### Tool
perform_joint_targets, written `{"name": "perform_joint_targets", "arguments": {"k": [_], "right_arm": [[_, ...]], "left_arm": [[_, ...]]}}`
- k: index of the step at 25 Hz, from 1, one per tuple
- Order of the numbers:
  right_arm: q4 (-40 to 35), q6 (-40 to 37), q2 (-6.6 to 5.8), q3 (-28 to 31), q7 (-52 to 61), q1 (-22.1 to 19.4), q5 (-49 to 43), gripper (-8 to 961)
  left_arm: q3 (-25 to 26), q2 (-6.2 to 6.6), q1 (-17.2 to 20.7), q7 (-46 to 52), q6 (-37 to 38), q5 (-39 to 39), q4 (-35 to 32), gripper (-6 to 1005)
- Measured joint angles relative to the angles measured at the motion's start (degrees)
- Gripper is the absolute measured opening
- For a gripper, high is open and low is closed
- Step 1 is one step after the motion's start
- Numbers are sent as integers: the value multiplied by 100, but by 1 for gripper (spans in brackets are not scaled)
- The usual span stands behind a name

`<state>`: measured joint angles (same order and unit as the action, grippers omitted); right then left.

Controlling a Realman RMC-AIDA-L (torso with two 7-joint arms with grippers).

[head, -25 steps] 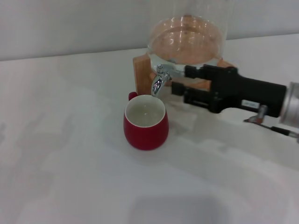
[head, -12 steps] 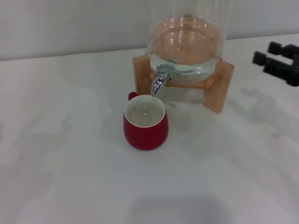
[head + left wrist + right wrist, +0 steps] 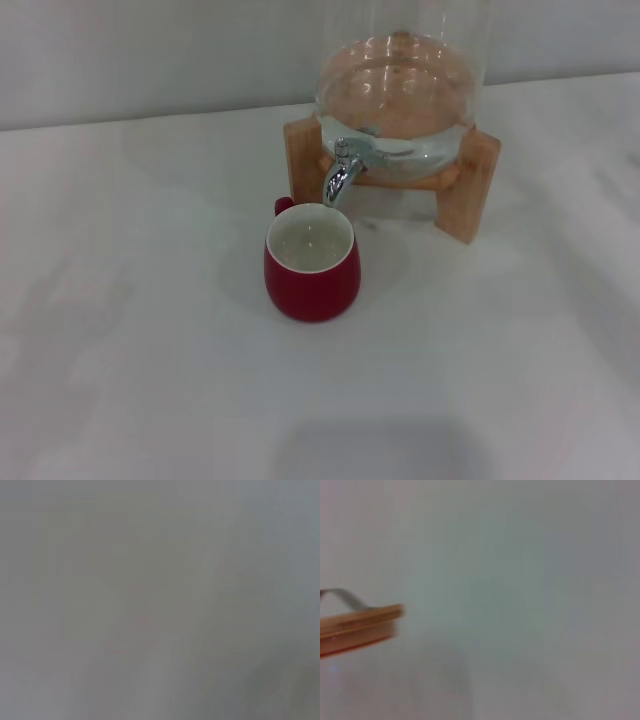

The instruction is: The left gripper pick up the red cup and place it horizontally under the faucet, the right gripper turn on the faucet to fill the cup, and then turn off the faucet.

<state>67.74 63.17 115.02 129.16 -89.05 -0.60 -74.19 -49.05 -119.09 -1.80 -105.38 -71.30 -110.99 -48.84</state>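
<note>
The red cup stands upright on the white table, its cream inside holding clear water. Its small handle points to the back left. Just behind and above its rim hangs the chrome faucet, spout curving down over the cup, mounted on the clear glass dispenser in a wooden stand. No stream shows at the spout. Neither gripper appears in the head view or in either wrist view.
The dispenser and its stand occupy the back centre of the table. The right wrist view shows only a wooden lid edge with a metal handle against a pale wall. The left wrist view is a blank grey surface.
The right gripper, which was at the faucet lever a second ago, pulled away to the right and has left the head view. The cup has not moved.
</note>
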Motion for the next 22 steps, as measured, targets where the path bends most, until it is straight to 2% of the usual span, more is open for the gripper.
{"name": "perform_joint_targets", "arguments": {"k": [5,9,14,19,22], "right_arm": [[-520,-5,-24,625,-184,283,-204,635],[-647,-175,-30,799,-172,355,-386,636],[-662,-200,-15,831,-179,328,-406,636],[-719,-147,-3,840,-198,317,-311,641],[-779,-119,-2,841,-216,343,-237,641]], "left_arm": [[1,23,79,325,-27,241,-33,669],[43,65,71,528,-164,453,-66,669],[303,5,96,544,-341,496,-195,816],[370,4,80,559,-386,474,-157,872],[378,-3,68,545,-386,465,-128,872]]}}
